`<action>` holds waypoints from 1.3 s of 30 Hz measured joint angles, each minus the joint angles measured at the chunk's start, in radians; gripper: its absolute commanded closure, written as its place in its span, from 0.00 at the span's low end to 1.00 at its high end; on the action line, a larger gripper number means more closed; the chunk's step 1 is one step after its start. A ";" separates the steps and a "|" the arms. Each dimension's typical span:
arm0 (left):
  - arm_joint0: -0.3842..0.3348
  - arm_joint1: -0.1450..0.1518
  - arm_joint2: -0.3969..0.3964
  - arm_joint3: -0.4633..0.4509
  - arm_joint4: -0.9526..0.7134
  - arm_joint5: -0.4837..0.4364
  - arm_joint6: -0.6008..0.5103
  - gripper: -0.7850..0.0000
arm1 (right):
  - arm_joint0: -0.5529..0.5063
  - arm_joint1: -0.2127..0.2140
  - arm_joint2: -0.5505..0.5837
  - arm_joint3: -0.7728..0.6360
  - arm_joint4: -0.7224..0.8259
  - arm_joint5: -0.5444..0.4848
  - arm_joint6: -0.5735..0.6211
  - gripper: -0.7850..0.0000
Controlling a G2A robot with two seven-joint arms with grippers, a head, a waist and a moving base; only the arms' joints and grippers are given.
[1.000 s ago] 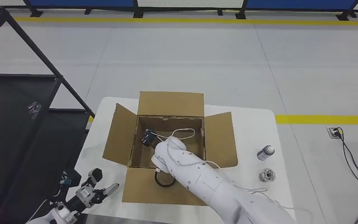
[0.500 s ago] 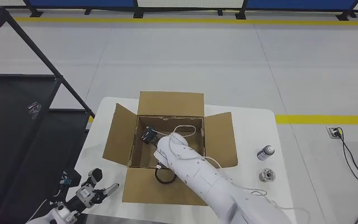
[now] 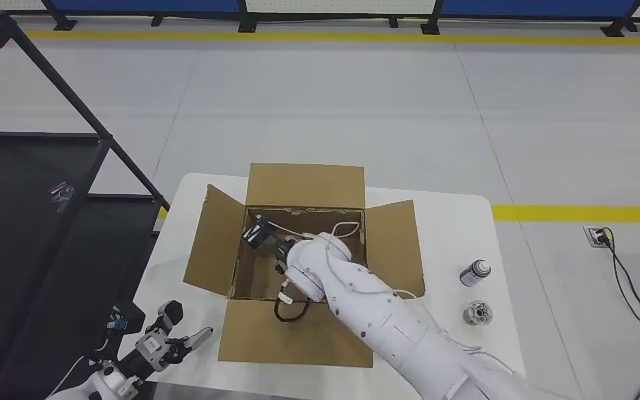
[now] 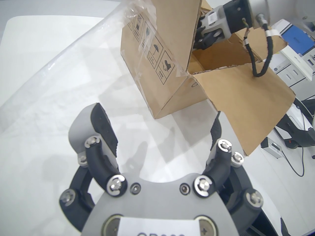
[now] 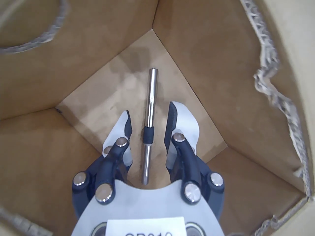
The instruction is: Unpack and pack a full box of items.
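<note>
An open cardboard box (image 3: 305, 187) stands in the middle of the white table with its four flaps folded out. On the box floor lies a shiny metal rod (image 5: 150, 114) with a black band near its middle. My right gripper (image 5: 150, 115) is down inside the box, open, its fingers on either side of the rod and above it. In the top view the right arm (image 3: 330, 290) leans over the box opening. My left gripper (image 4: 157, 124) hangs open over the table near the box's front left corner (image 4: 157, 114), holding nothing.
A small dark can (image 3: 475, 272) and a round metal part (image 3: 480, 314) stand on the table to the right of the box. Loose clear tape (image 4: 137, 13) hangs from the box's left flap. A black frame (image 3: 90, 140) borders the table's left side.
The right arm has risen a little in the box and shifted toward its back left corner. The left arm has kept still.
</note>
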 measured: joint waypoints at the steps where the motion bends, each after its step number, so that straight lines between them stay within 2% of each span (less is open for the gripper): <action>1: 0.000 0.000 0.000 0.000 0.000 0.000 0.000 0.00 | -0.055 0.030 0.042 -0.102 -0.036 -0.011 0.037 0.54; 2: 0.000 0.000 0.000 0.000 0.000 0.000 0.000 0.00 | -0.117 0.059 0.088 -0.209 -0.072 -0.029 0.076 0.51; 3: 0.000 0.000 0.000 0.000 0.000 0.000 0.000 0.00 | -0.207 0.094 0.153 -0.353 -0.119 -0.061 0.124 0.43; 5: 0.000 0.000 0.000 0.000 0.000 0.000 0.000 0.00 | -0.360 0.142 0.260 -0.586 -0.184 -0.127 0.182 0.06; 6: 0.000 0.000 0.000 0.000 0.000 0.000 0.000 0.00 | -0.418 0.157 0.300 -0.670 -0.204 -0.150 0.191 0.00; 8: 0.000 0.000 0.000 0.000 0.000 0.000 0.000 0.00 | -0.531 0.180 0.386 -0.833 -0.245 -0.178 0.182 0.00; 11: 0.000 0.000 0.000 0.000 0.000 0.000 0.000 0.00 | -0.659 0.202 0.513 -0.999 -0.268 -0.174 0.145 0.00; 15: 0.000 0.000 0.000 0.000 0.000 0.000 0.000 0.00 | -0.778 0.221 0.709 -1.109 -0.232 -0.139 0.112 0.00; 19: 0.000 0.000 0.000 0.000 0.000 0.000 0.000 0.00 | -0.854 0.234 0.911 -1.107 -0.190 -0.086 0.134 0.00; 24: 0.000 0.000 0.000 0.000 0.000 0.000 0.000 0.00 | -0.867 0.249 1.124 -0.954 -0.073 -0.046 0.178 0.00; 27: 0.000 0.000 0.000 0.000 0.000 0.000 0.000 0.00 | -0.813 0.261 1.179 -0.816 -0.030 -0.073 0.238 0.00; 32: 0.000 0.000 0.000 0.000 0.000 0.000 0.000 0.00 | -0.764 0.280 1.232 -0.651 0.032 -0.135 0.255 0.00; 39: 0.000 0.000 0.000 0.000 0.000 0.000 0.000 0.00 | -0.741 0.298 1.196 -0.585 -0.005 -0.190 0.279 0.00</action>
